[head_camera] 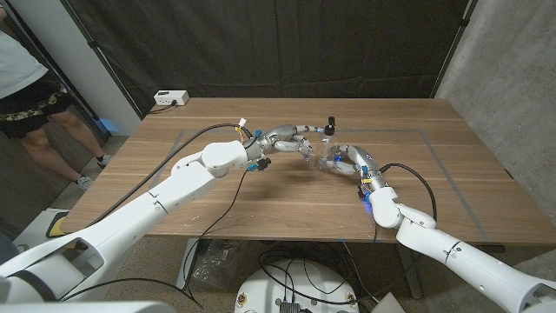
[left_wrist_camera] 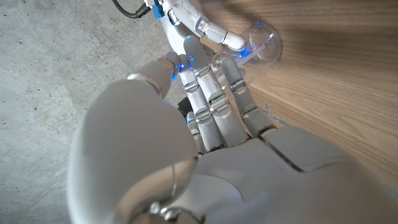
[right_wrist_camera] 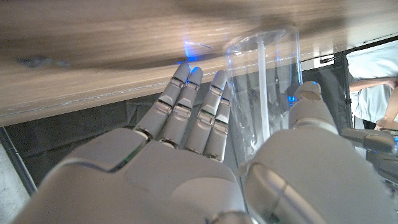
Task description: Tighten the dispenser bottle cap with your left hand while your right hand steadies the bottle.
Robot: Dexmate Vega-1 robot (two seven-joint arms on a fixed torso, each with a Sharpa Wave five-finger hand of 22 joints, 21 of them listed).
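Note:
A clear plastic dispenser bottle (head_camera: 329, 155) with a black pump top (head_camera: 330, 121) stands at the middle of the wooden table (head_camera: 261, 187). My right hand (head_camera: 354, 162) holds its body from the right. In the right wrist view the bottle (right_wrist_camera: 264, 81), with its thin tube inside, sits between that hand's (right_wrist_camera: 186, 162) thumb and fingers. My left hand (head_camera: 294, 141) reaches in from the left and one fingertip is at the black cap below the pump. In the left wrist view my left hand (left_wrist_camera: 211, 118) curls near the bottle's neck, with the bottle's body (left_wrist_camera: 264, 43) and my right hand's fingers (left_wrist_camera: 208, 28) beyond.
A white power box (head_camera: 170, 98) lies at the table's back left corner. A person (head_camera: 26, 83) stands left of the table. Grey tape lines (head_camera: 434, 152) mark a rectangle on the tabletop. A black curtain hangs behind.

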